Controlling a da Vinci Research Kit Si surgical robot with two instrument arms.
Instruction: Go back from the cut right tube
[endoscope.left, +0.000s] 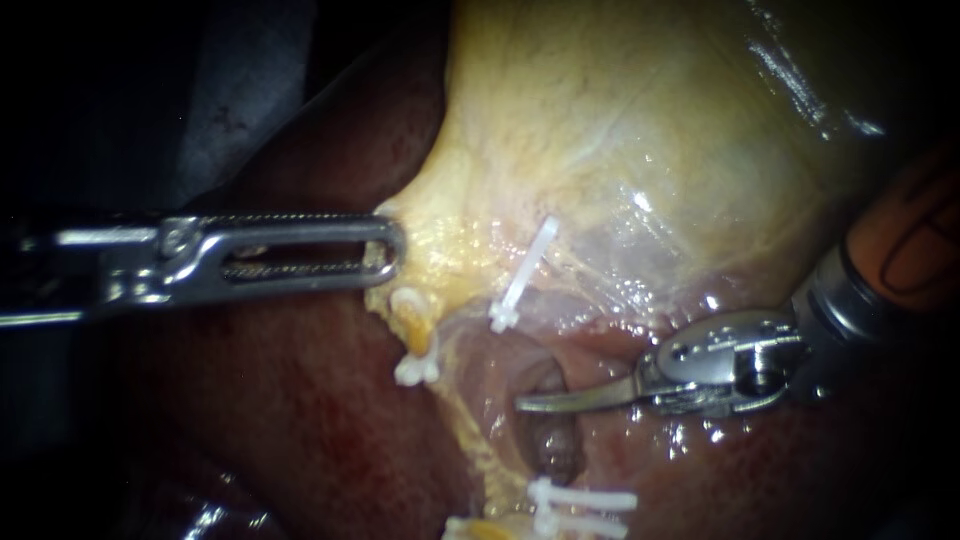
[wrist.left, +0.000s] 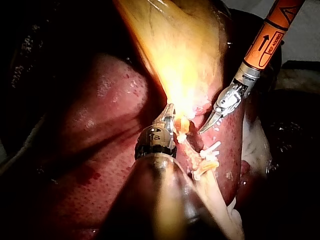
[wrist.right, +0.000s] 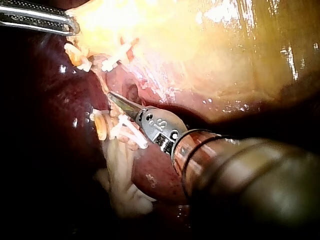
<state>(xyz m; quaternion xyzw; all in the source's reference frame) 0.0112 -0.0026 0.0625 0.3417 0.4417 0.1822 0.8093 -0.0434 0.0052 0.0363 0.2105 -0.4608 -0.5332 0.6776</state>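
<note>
1. Field. The liver (endoscope.left: 300, 420) fills the lower field. The yellow gallbladder (endoscope.left: 620, 130) lies above it, its edge drawn toward the left.

2. Left instrument (endoscope.left: 385, 250). Its windowed jaws appear clamped on the gallbladder's edge, which is tented at the jaw tip. Judgement: hold this traction constant. Any slackening would let tissue fall across the exit path.

3. Right instrument (endoscope.left: 535, 402). Its 2 curved blades lie together and hold nothing. The tip rests in the hollow between the clipped ends, just beside the tissue. The right wrist view shows the same.

4. Cut right tube (endoscope.left: 556, 450). The dark stump runs down from below the blade tip to the lower clips. The upper end sits at the upper clip, and the gap between the ends is open.

5. Clips. 1 upper clip (endoscope.left: 525, 272) lies above the tip. 2 lower clips (endoscope.left: 585, 500) lie below it. A further clip (endoscope.left: 415, 368) closes the left tube's stump, well clear of the path.

6. Procedure (judgement):
- Keep the blades together during withdrawal.
- Retract along the shaft's own line, toward the right.
- Raise the tip off the tissue first, so the curved point does not drag.
- Avoid sideways sweep. The upper clip and lower clips both sit near the tip, and a snag could dislodge one.
</note>
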